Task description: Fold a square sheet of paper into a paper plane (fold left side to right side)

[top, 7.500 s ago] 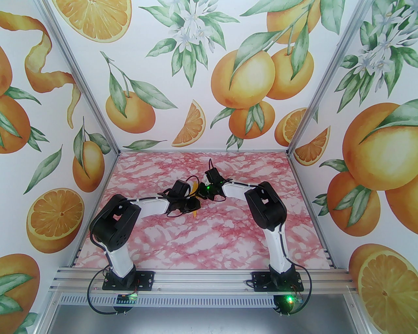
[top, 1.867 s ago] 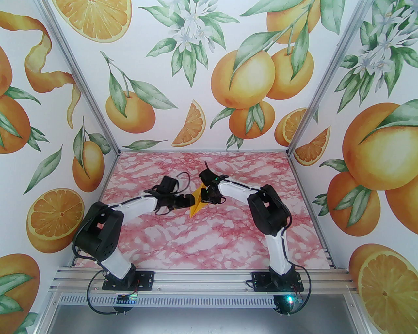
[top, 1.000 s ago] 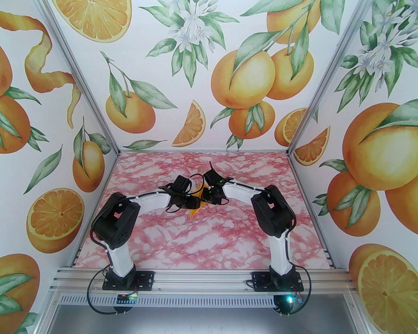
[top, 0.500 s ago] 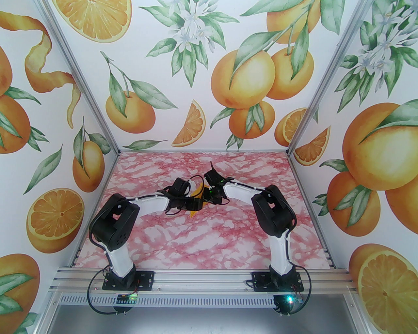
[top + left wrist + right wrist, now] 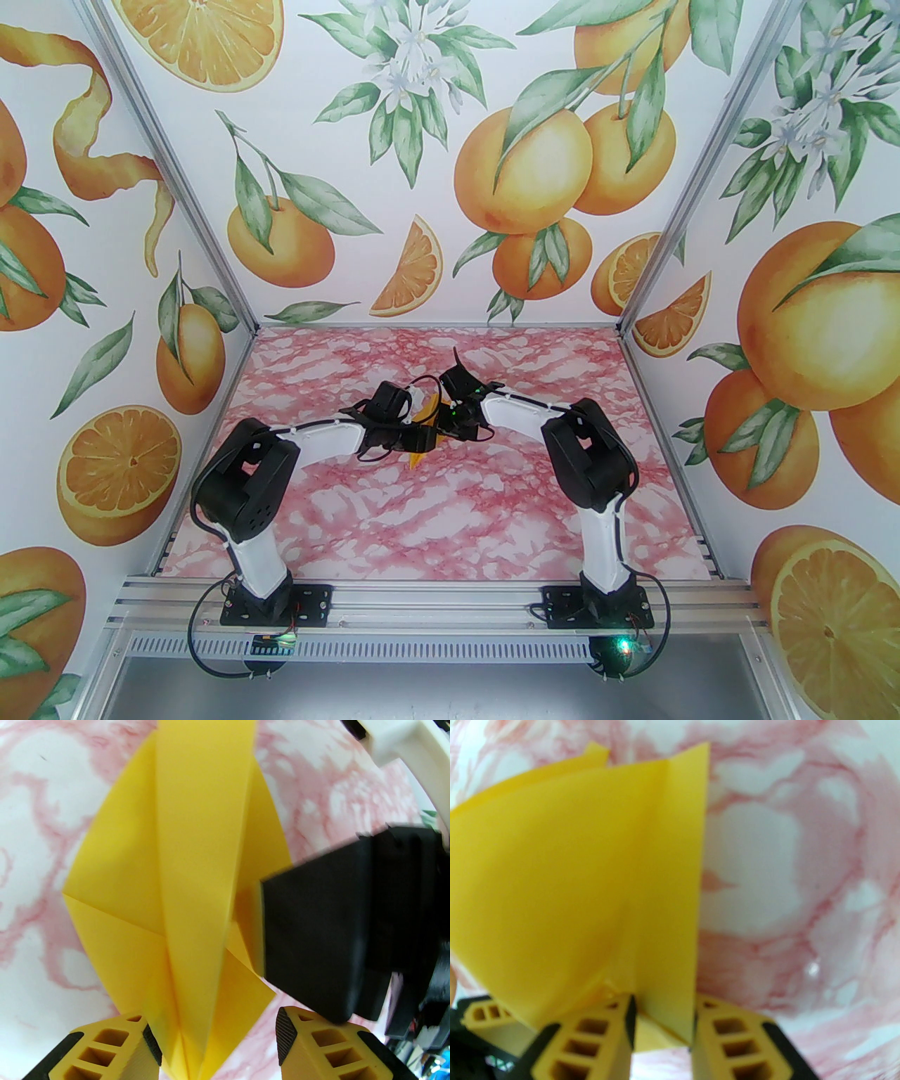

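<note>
Top view: my left claw and right claw meet over the middle of the pink marbled table. The yellow-orange folded paper plane sits between them, tip toward 7 o'clock. Left wrist: my left jaws stand apart astride the plane's centre crease at 6 o'clock, placed, I judge, to pinch it. The right claw's black body comes in from 3 o'clock. Right wrist: my right jaws stand apart around the plane's flap at 6 o'clock, probably to steady it. No writing or labels legible.
</note>
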